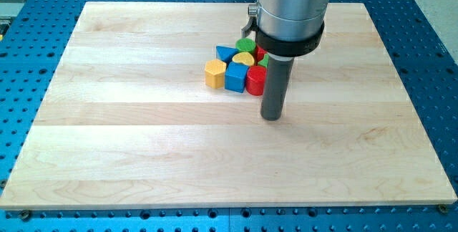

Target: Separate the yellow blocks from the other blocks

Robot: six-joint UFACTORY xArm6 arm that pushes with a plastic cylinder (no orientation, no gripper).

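Blocks (236,66) huddle mid-board (143,153) — my tip (271,117) below-right.

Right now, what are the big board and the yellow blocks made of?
The board looks like pale wood: joined strips and faint grain show, with a smooth matte finish. The yellow hexagon block and the yellow block behind it look solidly painted, slightly glossy; wood or plastic, I cannot tell. My tip rests on the board, below the cluster.

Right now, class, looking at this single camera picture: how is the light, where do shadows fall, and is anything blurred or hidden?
Camera view: even, soft light on the pale wooden board, no strong glare; a faint shadow beside my tip; the silver arm housing hides part of the cluster behind the red cylinder block; the yellow hexagonal block looks sharp.
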